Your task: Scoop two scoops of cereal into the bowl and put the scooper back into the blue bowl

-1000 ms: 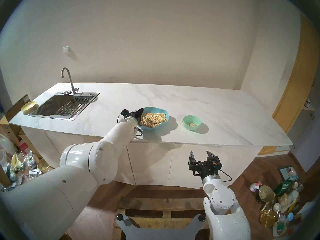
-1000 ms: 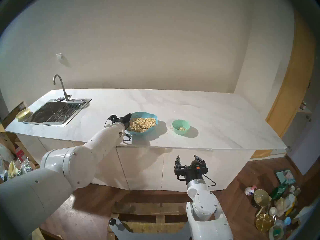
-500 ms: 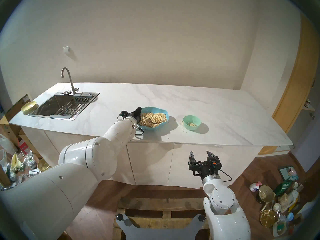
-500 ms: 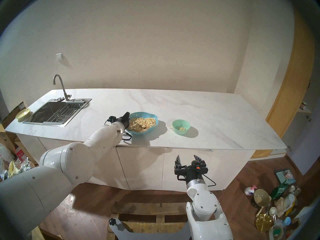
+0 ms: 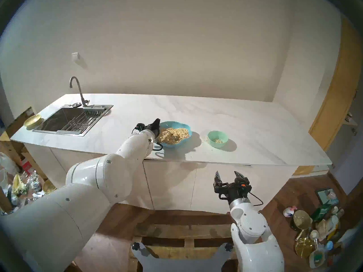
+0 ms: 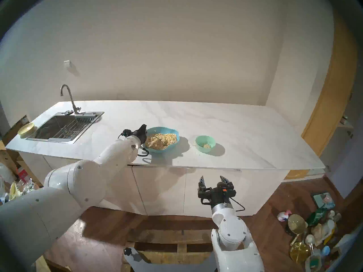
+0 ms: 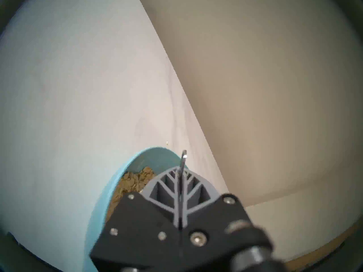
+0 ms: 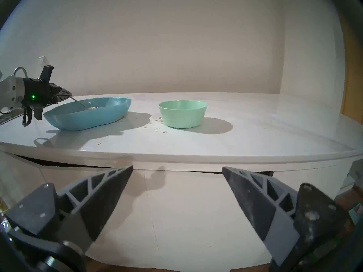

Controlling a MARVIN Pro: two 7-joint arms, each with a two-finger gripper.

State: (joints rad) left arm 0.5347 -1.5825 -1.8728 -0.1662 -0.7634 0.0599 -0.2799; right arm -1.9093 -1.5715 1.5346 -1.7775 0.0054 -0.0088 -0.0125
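Head left view: the left gripper (image 5: pixel 158 128) sits at the left rim of the blue bowl (image 5: pixel 185 126) on the counter (image 5: pixel 245 132), its fingers pressed together on the handle of the scooper (image 5: pixel 170 135), whose head lies down in the cereal (image 5: pixel 178 133). The mint bowl (image 5: pixel 217 139) stands to the right, apart from the blue bowl, with a little cereal in its bottom and spilled flakes (image 5: pixel 206 138) just beside it. The right gripper (image 5: pixel 227 176) hangs below the counter edge, jaws spread wide and empty. A sink (image 5: pixel 72 119) is far left.

Head right view: much the same; the left gripper (image 6: pixel 145 132) is at the blue bowl (image 6: pixel 172 130), the mint bowl (image 6: pixel 205 143) to its right, the right gripper (image 6: pixel 214 182) wide apart.

Left wrist view: both fingers (image 7: pixel 167 189) clamp the thin scooper (image 7: pixel 182 161) handle, above the blue bowl (image 7: pixel 102 199) and cereal (image 7: pixel 135 181).

Right wrist view: the scooper (image 8: pixel 79 103) slants from the left gripper (image 8: pixel 68 94) into the blue bowl (image 8: pixel 94 118); the mint bowl (image 8: pixel 182 116) stands beside it, flakes (image 8: pixel 157 124) between. The right fingers (image 8: pixel 102 195) stand wide, holding nothing.
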